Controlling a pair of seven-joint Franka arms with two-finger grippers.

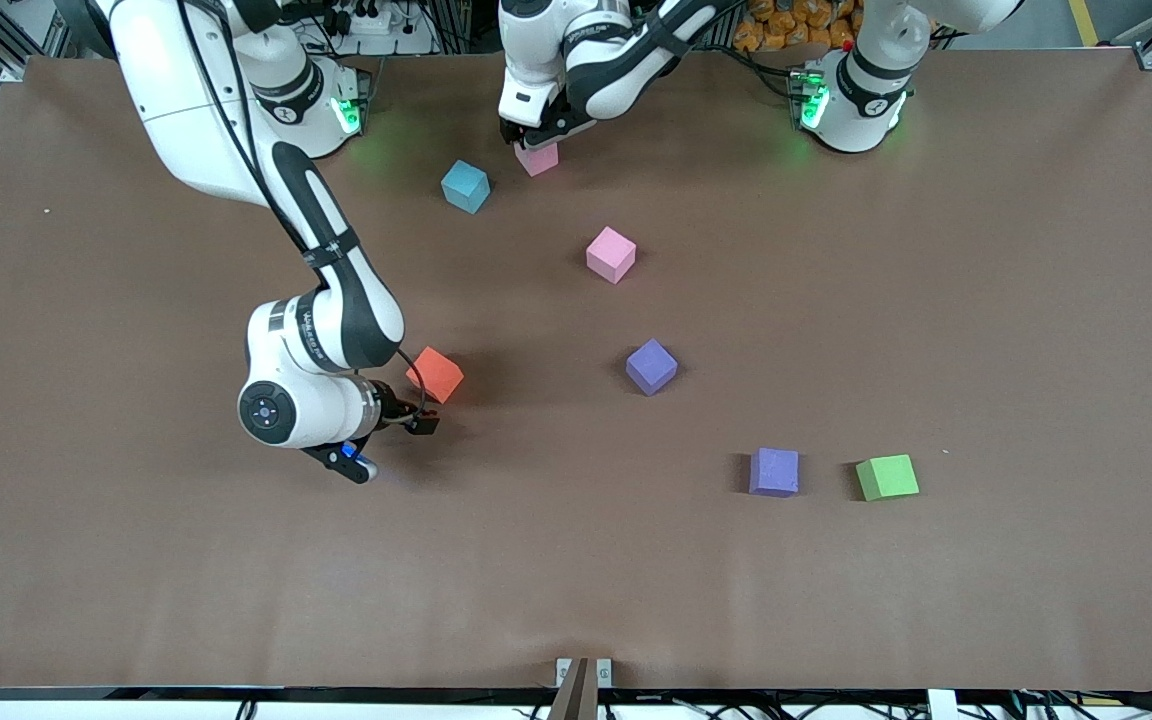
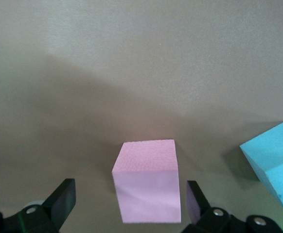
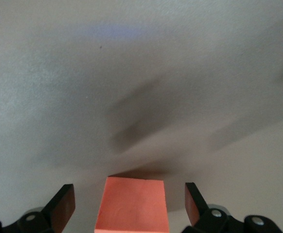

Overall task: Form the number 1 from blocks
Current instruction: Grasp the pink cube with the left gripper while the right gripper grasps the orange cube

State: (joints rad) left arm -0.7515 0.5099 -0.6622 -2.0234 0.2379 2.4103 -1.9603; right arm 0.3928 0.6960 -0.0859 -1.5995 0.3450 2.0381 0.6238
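Note:
My left gripper is open above a pink block on the table near the robots' bases. In the left wrist view this pink block sits between the fingers, with a gap on each side. My right gripper is open near an orange-red block. The right wrist view shows that block between the spread fingertips, untouched. A second pink block lies mid-table. One purple block lies nearer the front camera, and another purple block nearer still.
A light blue cube sits close beside the pink block at the left gripper, toward the right arm's end; it also shows as the blue cube in the left wrist view. A green cube lies beside the nearest purple block.

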